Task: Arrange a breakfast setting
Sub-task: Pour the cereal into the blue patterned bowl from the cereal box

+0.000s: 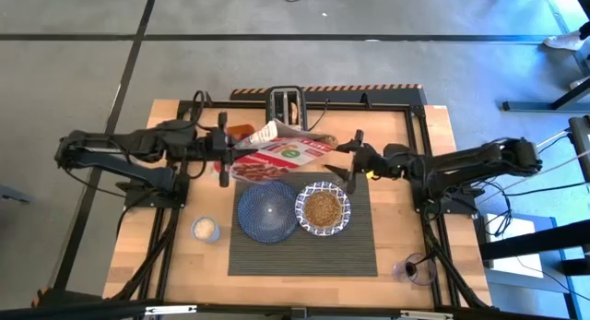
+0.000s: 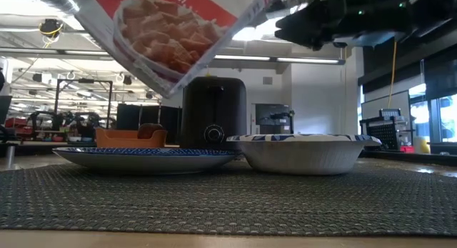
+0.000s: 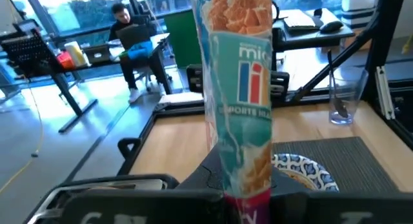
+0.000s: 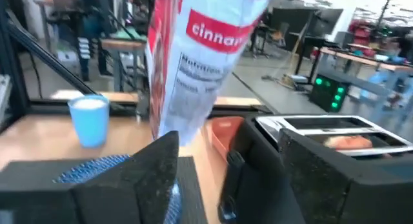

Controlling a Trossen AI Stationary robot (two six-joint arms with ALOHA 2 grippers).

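Two dark arms have a cereal bag [image 1: 281, 154] between them above the far edge of the dark grey ribbed placemat [image 1: 304, 246]. The left gripper [image 1: 222, 157] is clamped on the bag's end toward the table's left edge. The right gripper [image 1: 350, 165] meets the bag's opposite corner, and its fingers appear open at that corner. The bag hangs tilted in the air, clear of the dishes below it.

On the placemat, the round dark blue plate [image 1: 267, 212] lies toward the mat's left edge. The blue-and-white patterned bowl [image 1: 323, 210] sits just beside it nearer the mat's centre, rim to rim, and holds brown cereal.

A small cup of white liquid [image 1: 205, 230] stands on bare wood just off the placemat's left edge. A clear glass [image 1: 415, 268] stands near the table's front right corner.

The black toaster [image 1: 287, 105] stands at the middle of the table's far edge, with a browned piece in one slot in the right wrist view. The orange tub [image 1: 241, 131] sits to its left, partly under the bag.
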